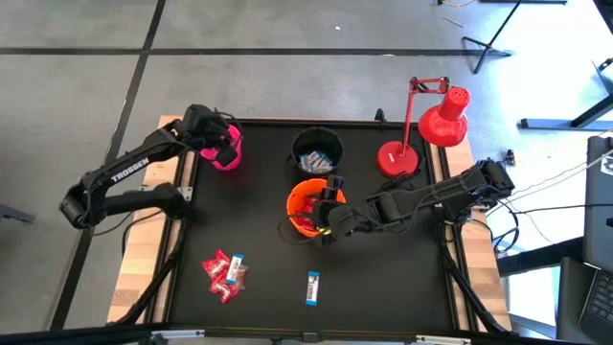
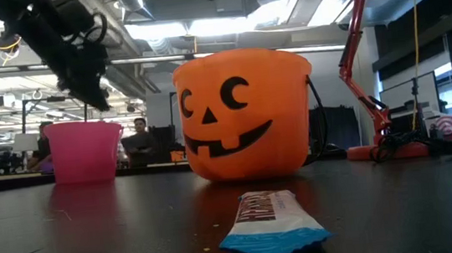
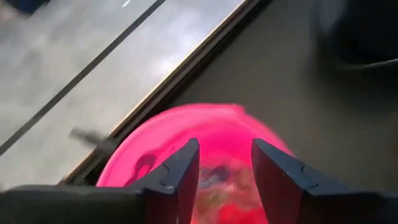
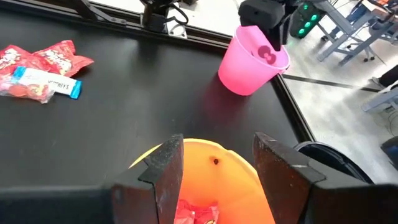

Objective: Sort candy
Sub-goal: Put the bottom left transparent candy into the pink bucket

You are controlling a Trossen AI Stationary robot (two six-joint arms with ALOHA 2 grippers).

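I am holding the left gripper point(image 1: 227, 144) parted and empty over the pink bucket point(image 1: 230, 158) — the right gripper point(image 1: 329, 203), jaws apart, is hanging over the orange bucket point(image 1: 297, 201) — and most of the remaining candy point(image 1: 225, 271) is lying nearer the left arm, the blue-and-white bar point(image 1: 312, 287) pointing toward the orange bucket.

The bench point(image 1: 383, 278) is matte black. At upper left sits a pink bucket point(image 1: 228, 153); at centre, a black bucket point(image 1: 317, 149) and an orange bucket point(image 2: 246, 116) with a black jack-o'-lantern face. Red packets point(image 1: 222, 273) with white marks lie lower left, a blue-and-white bar point(image 1: 313, 287) beside. The lamp point(image 1: 421, 129) is red.
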